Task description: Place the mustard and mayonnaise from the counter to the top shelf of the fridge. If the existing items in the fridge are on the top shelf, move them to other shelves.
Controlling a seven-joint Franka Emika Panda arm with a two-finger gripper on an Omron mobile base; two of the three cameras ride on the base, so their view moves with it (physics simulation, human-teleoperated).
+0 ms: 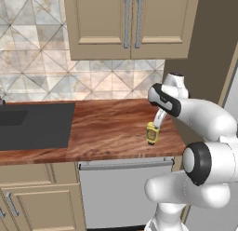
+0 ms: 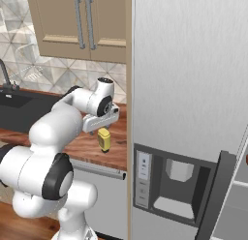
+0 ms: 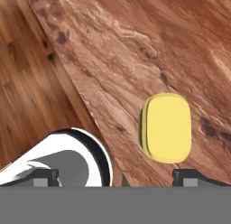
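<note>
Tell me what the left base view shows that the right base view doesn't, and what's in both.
Left base view alone: the black sink basin seen broadly, and a long stretch of counter between it and the mustard.

Right base view alone: the fridge front with its dark dispenser panel, and a faucet at the far left.

Both: the mustard standing upright on the counter near its front edge, the arm reaching over it, the upper cabinets and the tiled backsplash.

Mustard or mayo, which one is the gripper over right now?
The mustard: the yellow squeeze bottle standing near the counter's front edge. The open gripper looks straight down on its flat yellow end. No white blue-labelled jar is visible beside it.
</note>
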